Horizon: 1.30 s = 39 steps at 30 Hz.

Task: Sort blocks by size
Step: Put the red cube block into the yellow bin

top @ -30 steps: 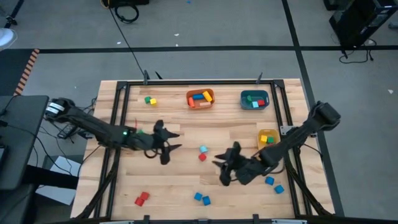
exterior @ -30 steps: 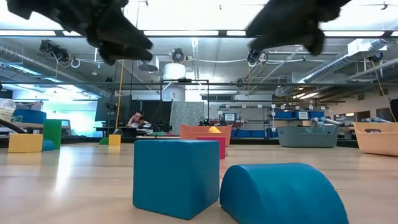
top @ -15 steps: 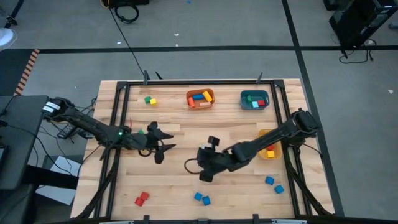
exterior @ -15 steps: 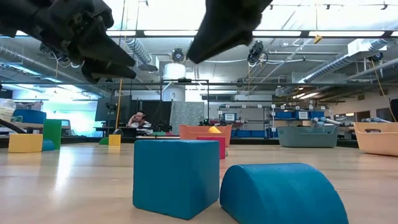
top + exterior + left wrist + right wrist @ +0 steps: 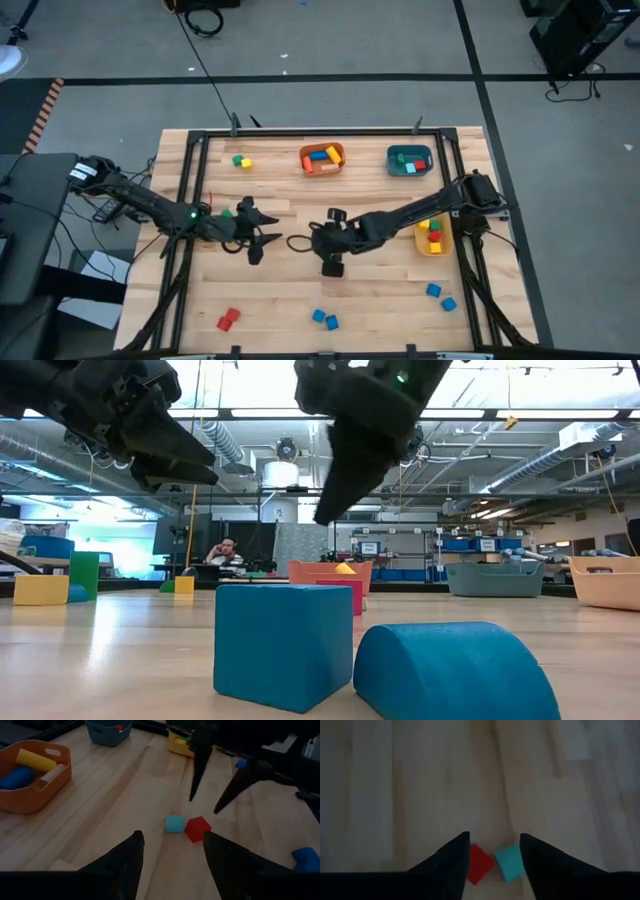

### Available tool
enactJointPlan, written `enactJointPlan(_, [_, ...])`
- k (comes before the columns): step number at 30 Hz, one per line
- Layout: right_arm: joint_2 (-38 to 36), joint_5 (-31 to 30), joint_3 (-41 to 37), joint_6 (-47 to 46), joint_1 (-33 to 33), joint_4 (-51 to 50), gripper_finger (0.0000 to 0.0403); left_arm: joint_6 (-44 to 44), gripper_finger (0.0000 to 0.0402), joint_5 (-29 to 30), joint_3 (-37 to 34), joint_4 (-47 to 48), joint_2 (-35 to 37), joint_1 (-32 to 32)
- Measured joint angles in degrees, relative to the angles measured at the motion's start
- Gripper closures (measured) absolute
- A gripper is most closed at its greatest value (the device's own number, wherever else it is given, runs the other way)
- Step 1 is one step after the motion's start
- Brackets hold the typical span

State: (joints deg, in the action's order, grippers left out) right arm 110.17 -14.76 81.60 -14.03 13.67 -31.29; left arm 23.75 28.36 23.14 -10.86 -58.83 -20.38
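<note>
A small light blue cube (image 5: 174,823) and a small red cube (image 5: 197,828) sit side by side on the wooden table near its middle. They also show in the right wrist view, the red one (image 5: 479,862) beside the light blue one (image 5: 509,862). My right gripper (image 5: 495,836) hangs open above the pair, fingers pointing down, touching nothing. It hides them in the high view (image 5: 318,252) and shows in the left wrist view (image 5: 203,806). My left gripper (image 5: 262,240) is open and empty to the left of the pair, above the table.
An orange bin (image 5: 322,158) and a teal bin (image 5: 409,161) stand at the far edge, and a yellow bin (image 5: 432,232) at the right, all holding blocks. Loose blocks lie at the far left (image 5: 240,161), near left (image 5: 228,318), near middle (image 5: 323,319) and near right (image 5: 440,296).
My right gripper has swung from the near right part of the table toward the left and far edge, and now stands over the red and light blue cubes. My left gripper has drawn back a little toward the table's left edge. No block has moved.
</note>
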Motion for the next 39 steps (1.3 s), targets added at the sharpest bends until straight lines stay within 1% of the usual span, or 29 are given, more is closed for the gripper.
enactJointPlan(5, [0.46, 2.34, 0.03, 10.45, -0.79, -0.15, 0.0159, -0.2, 0.0188, 0.0, 0.07, 0.76, 0.0, -0.03])
enactJointPlan(10, [0.46, 2.61, 0.03, 23.15, -0.91, -0.49, 0.012, -0.61, 0.0188, 0.0, 0.07, 0.71, 0.0, -0.09])
enactJointPlan(13, [1.49, 3.96, 0.1, 30.78, -1.02, -0.96, 0.0112, -0.62, 0.0188, 0.02, 0.07, 0.5, 0.0, -0.09])
enactJointPlan(17, [4.08, 4.6, 0.0, 35.36, -1.06, -1.48, 0.0115, -0.79, 0.0188, 0.0, 0.07, 0.38, 0.0, -0.27])
enactJointPlan(20, [5.86, 5.15, 0.1, 37.36, -1.06, -0.39, 0.0122, -0.83, 0.0188, 0.0, 0.07, 0.11, 0.0, -0.31])
enactJointPlan(25, [8.38, 5.86, -0.08, 37.8, -1.06, -0.76, 0.0132, -0.88, 0.0188, -0.02, 0.07, -0.07, 0.0, -0.38])
enactJointPlan(31, [9.42, 7.81, 0.07, 38.18, -1.06, 0.63, 0.0142, -0.93, 0.0188, 0.0, 0.07, -0.06, -0.02, -0.38])
enactJointPlan(36, [9.97, 8.72, 0.09, 37.81, -1.06, 2.02, 0.0144, -0.94, 0.0188, 0.07, 0.07, -0.06, -0.02, -0.38])
enactJointPlan(39, [10.14, 8.85, 0.08, 35.08, -1.12, 2.18, 0.0144, -0.9, 0.0188, 0.07, 0.07, -0.04, -0.02, -0.38])
